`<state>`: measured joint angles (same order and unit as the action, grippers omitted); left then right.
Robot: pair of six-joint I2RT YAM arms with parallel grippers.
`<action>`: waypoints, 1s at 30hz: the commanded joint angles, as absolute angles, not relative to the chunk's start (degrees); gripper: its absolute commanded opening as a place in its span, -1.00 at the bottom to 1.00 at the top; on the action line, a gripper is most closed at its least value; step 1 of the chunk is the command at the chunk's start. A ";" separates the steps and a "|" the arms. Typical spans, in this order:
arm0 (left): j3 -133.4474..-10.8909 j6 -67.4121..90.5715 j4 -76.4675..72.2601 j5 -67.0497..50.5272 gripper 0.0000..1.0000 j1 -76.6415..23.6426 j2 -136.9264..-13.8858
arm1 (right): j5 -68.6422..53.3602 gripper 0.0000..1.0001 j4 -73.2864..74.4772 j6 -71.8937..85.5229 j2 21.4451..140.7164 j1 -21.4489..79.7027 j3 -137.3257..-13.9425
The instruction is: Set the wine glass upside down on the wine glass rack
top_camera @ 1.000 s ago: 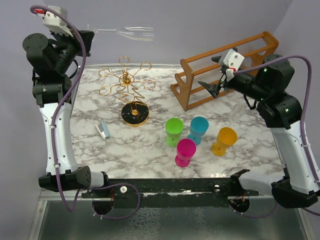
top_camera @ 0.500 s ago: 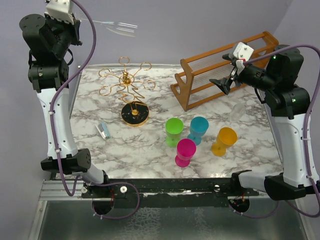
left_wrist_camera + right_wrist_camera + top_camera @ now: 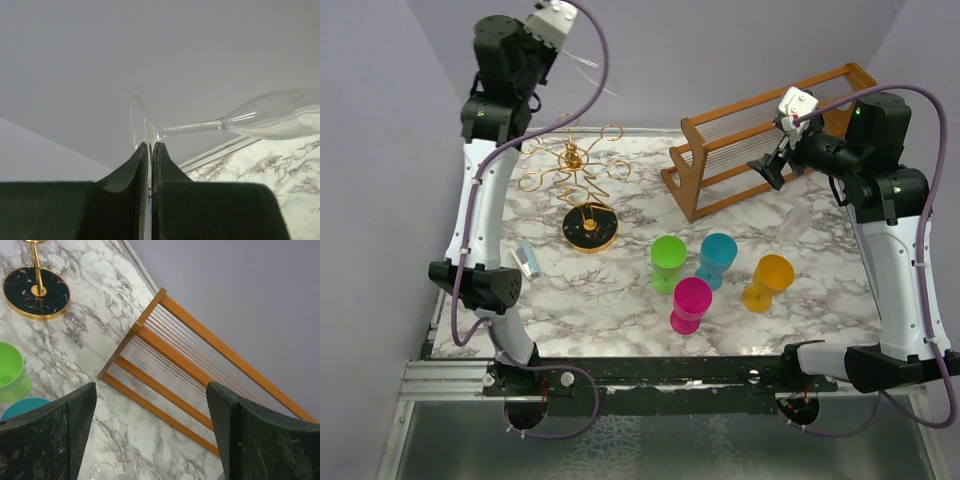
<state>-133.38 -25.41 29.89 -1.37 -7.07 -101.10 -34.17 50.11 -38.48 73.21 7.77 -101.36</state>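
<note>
As the left arm swings rightward, the left gripper [image 3: 151, 146], pinching the clear wine glass [image 3: 265, 116] by its foot, holds it sideways, high over the far-left gold wire rack [image 3: 582, 182]; inversion pending, and the right gripper [image 3: 772, 168] gapes wide.

**Left arm swings in behind the wine glass rack [image 3: 575, 170]**
The left end effector [image 3: 150, 145], pinching the wine glass [image 3: 260, 117] by its foot, has travelled from well left of that rack to high up behind its central post. The right end effector [image 3: 770, 168] has drawn back a little farther to the rack's right.
</note>
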 commanded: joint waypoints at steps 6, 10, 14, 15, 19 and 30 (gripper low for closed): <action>-133.61 -49.57 22.69 17.12 -1.00 -18.72 -107.57 | -35.31 0.81 51.85 -38.94 73.54 7.28 -101.74; -132.13 -53.85 24.28 17.89 -1.00 -20.60 -108.32 | -36.33 0.81 51.68 -38.80 73.98 7.29 -101.07; -131.83 -56.00 28.66 15.57 -1.00 -21.42 -108.12 | -37.19 0.81 51.48 -38.56 74.52 7.29 -100.54; -131.84 -56.32 29.65 14.88 -1.00 -21.49 -107.99 | -37.50 0.82 51.42 -38.53 74.53 7.29 -100.41; -131.86 -57.14 34.46 11.08 -1.00 -21.44 -107.26 | -37.97 0.82 51.35 -38.45 74.53 7.29 -99.96; -129.35 -59.77 42.36 7.22 -1.00 -21.53 -105.39 | -37.33 0.84 50.33 -38.45 73.46 7.29 -97.01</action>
